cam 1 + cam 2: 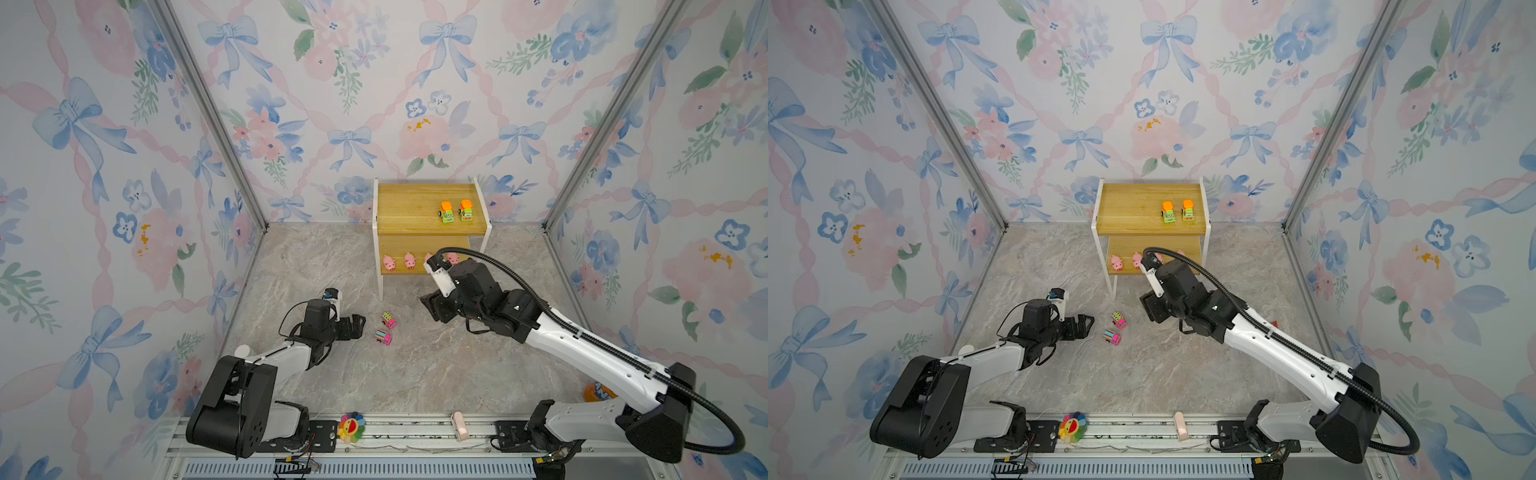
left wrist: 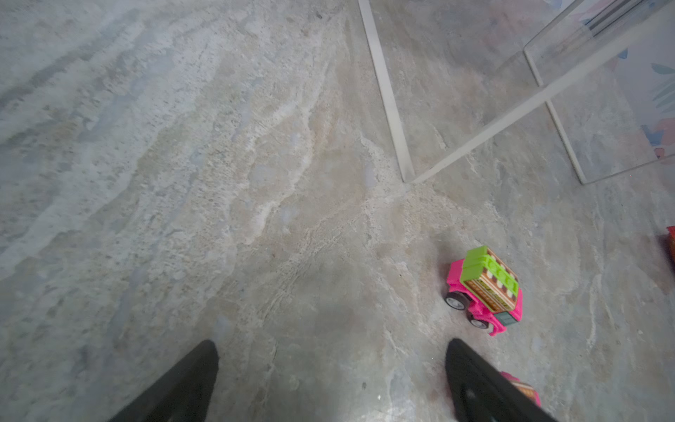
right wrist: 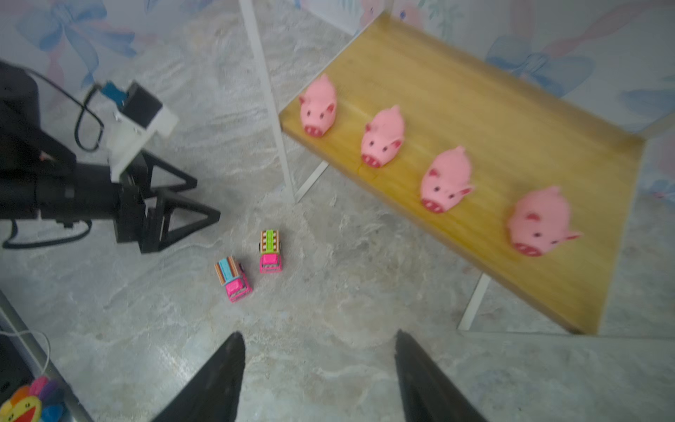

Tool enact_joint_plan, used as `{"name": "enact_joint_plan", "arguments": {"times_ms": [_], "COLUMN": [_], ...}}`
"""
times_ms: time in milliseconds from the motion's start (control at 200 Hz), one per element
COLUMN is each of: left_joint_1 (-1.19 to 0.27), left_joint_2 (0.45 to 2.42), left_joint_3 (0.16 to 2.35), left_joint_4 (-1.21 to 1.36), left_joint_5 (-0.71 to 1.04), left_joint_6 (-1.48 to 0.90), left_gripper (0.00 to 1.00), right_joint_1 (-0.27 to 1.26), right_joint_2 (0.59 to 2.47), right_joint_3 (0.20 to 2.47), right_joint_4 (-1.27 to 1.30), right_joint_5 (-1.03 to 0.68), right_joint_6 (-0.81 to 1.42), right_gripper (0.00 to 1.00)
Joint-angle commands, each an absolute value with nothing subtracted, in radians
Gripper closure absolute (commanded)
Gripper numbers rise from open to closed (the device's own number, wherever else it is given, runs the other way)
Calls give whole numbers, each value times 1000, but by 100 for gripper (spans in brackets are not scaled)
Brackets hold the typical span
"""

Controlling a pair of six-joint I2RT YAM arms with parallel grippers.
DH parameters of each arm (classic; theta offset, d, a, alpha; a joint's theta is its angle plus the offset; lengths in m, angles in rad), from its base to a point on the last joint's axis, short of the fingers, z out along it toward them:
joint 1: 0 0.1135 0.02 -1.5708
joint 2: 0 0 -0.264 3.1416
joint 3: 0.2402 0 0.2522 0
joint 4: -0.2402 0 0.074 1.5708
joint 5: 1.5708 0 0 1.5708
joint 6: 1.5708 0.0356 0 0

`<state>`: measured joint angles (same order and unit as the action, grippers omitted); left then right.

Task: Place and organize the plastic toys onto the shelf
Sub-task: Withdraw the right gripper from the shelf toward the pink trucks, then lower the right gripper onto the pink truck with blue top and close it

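Observation:
The shelf (image 1: 407,203) stands at the back, in both top views. Two green trucks with orange tops (image 1: 446,212) (image 1: 466,210) sit on its upper board. Several pink pigs (image 3: 318,107) (image 3: 383,135) (image 3: 443,181) stand in a row on the lower board (image 3: 511,128). Two pink trucks (image 1: 388,320) (image 1: 383,336) rest on the floor in front of the shelf. My left gripper (image 1: 357,324) hovers open just left of them; one truck (image 2: 485,288) lies beyond a fingertip (image 2: 456,350). My right gripper (image 3: 317,341) is open and empty, over the floor near the lower board's front edge.
A rainbow flower toy (image 1: 351,428) and a small pinkish block (image 1: 458,426) sit on the front rail. An orange can (image 1: 594,392) stands behind my right arm. The shelf's white legs (image 2: 387,95) reach the floor near the pink trucks. Patterned walls enclose three sides.

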<state>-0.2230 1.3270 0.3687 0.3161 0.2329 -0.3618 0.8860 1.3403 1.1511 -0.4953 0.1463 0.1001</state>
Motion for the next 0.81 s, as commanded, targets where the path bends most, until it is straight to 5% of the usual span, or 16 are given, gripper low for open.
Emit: {"name": "enact_joint_plan", "arguments": {"times_ms": [0,800], "left_joint_1": [-231,-230], "left_joint_2": [1326,1311], "left_joint_3": [365,357], "left_joint_4": [321,324], "left_joint_5": [232,219], "left_joint_6": [-347,-353], "left_gripper": [2,2], "right_joint_1": [953,1007], "right_joint_2": [1404,1847], "right_joint_3": [1068,1186], "right_joint_4": [-347,-188], "right_joint_5": [126,-55], "right_joint_6": [141,32], "right_gripper": [33,40]}}
